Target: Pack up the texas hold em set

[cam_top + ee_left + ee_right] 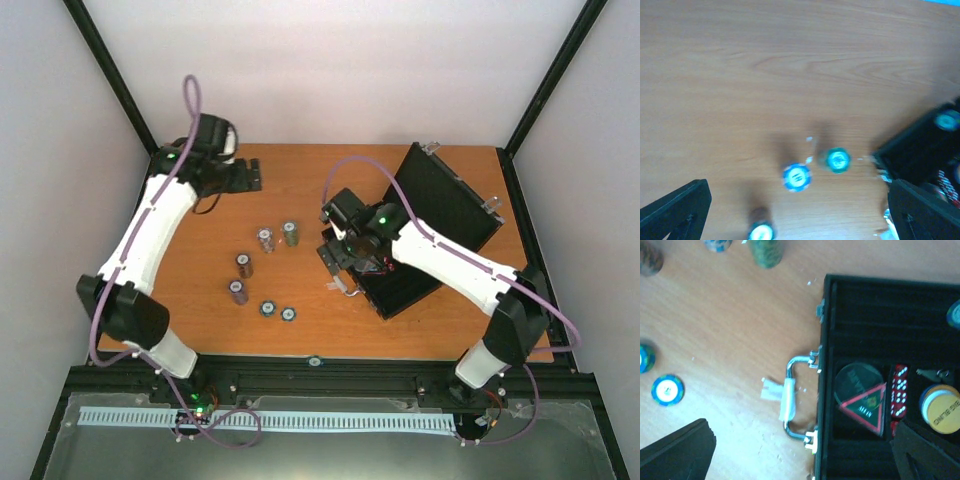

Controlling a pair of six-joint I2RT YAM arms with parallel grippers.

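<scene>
1. The right hand (800,440) hangs wide open with nothing in it. It is over the left rim of the open case (875,340), and from its wrist the fingers stand either side of the silver handle (789,405).
2. In the case below it lie red dice (900,390), a dark round disc (858,385) and a yellow-topped disc (941,409). The lid (450,195) stands raised toward the far right corner of the counter (330,170).
3. The right arm reaches in from its base at the near edge, across the case, with the wrist tipped down.
4. The left hand (799,200) is also spread fully and holds nothing. It is up by the far left corner with the arm stretched long.
5. Not yet packed are four chip stacks (265,240) and two flat chips (268,308), in the middle of the counter just left of the case.
6. The step in hand looks like fetching a stack:
   - Come straight down over one stack.
   - Set the fingers low on opposite sides and close squarely so it does not topple.
   - Lay it in a free groove of the case, clear of the dice.
</scene>
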